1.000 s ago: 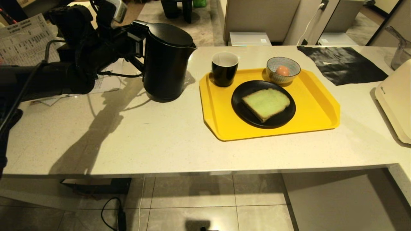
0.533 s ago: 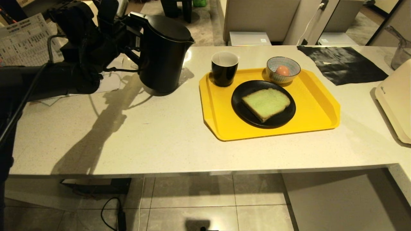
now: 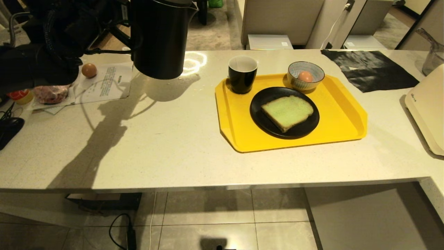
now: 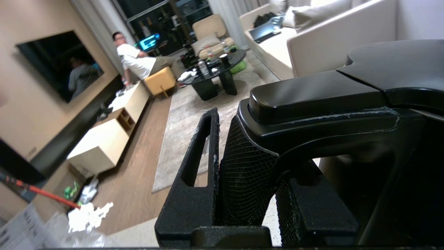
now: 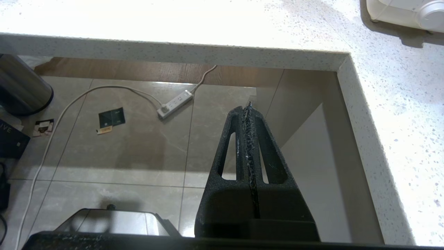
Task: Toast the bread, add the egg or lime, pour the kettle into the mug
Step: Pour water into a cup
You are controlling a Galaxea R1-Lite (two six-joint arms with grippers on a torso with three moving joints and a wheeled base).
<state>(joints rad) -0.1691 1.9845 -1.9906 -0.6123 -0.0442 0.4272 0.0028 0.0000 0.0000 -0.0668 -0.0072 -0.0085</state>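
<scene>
The right hand (image 5: 250, 114) hung in front of the table's (image 3: 166, 146) edge over the tiled floor (image 5: 138, 146), its fingers pressed together on nothing, with a power strip (image 5: 174, 103) lying on the tiles beyond it.

On the table, a yellow tray (image 3: 347, 121) sat right of centre. Nearest on it was a black plate (image 3: 260, 118) carrying the bread (image 3: 287, 112), lying flat. Behind the plate, the mug (image 3: 242, 74) stood upright at the tray's back left corner, and a striped bowl (image 3: 295, 80) at the back held the egg (image 3: 305, 76).

At the back left, the kettle (image 3: 158, 38) hung in the air, clear of the table, upright, well left of the mug. The left hand (image 4: 248, 173) was clamped on its loop handle (image 4: 312, 111), one finger on either side of the grip, as the left wrist view showed.

Under the left arm lay a printed sheet (image 3: 107, 83), a second, darker egg (image 3: 89, 70) and a clear bag (image 3: 51, 94). A black cloth (image 3: 371, 69) lay at the back right of the table, and a cream appliance (image 3: 428, 104) stood at the right edge.

Far off in the room, a person (image 4: 133, 60) sat on an orange stool (image 4: 159, 80).
</scene>
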